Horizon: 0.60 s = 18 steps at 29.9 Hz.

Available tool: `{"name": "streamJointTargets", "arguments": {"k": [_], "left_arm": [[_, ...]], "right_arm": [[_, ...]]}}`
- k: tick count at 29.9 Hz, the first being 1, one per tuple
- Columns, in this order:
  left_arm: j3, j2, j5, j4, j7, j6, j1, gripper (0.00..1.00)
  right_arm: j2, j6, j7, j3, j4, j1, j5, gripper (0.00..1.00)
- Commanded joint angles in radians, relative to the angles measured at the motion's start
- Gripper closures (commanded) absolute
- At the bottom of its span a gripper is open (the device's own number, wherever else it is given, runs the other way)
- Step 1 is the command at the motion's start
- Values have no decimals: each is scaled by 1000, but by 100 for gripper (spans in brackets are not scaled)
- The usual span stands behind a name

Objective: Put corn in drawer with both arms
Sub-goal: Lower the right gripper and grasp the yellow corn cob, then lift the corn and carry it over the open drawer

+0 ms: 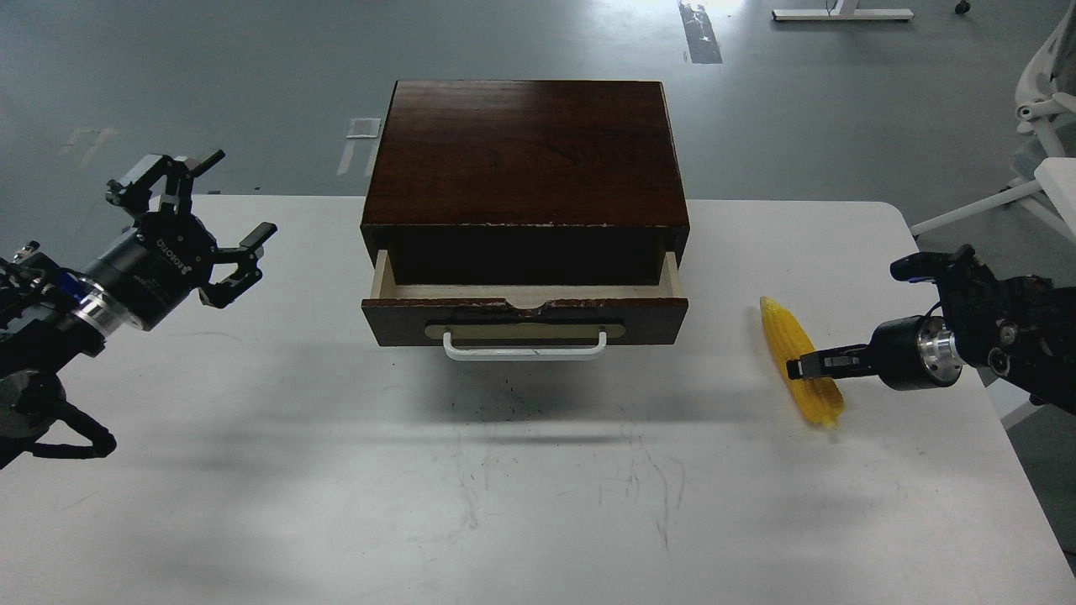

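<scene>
The dark wooden cabinet [525, 155] sits at the far middle of the white worktop [504, 487], and its drawer [525, 315] is pulled partly out. Only a thin strip of the pale inner sides shows; the inside behind that is in deep shadow and cannot be made out. The white bar handle [524, 346] faces the camera.

The corn [799, 357] lies on the worktop to the right of the drawer, well apart from it, tapered end pointing away. The right gripper [799, 367] reaches in from the right and is seen side-on at the cob's middle; its jaws appear clamped on the corn, partly hiding it.

The left gripper [220, 220] hovers left of the cabinet, clear of it, jaws spread wide apart around nothing. Both arms are cut off by the picture's edges.
</scene>
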Motion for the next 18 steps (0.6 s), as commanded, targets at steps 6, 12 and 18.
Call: {"name": "streamJointTargets", "arguments": {"k": [6,12,18], "left_arm": [[-12,0,0,0,0,0,0,1],[-18,3,0,0,0,0,-2,1],[-25,8,2,-2,0,0,-2,1]], "right_arm": [[-42,-9,0,0,57,190,3,81],[-38,-7,0,-6,112,380,-6,81],[68,-7,0,-105,172,592,-43,80]]}}
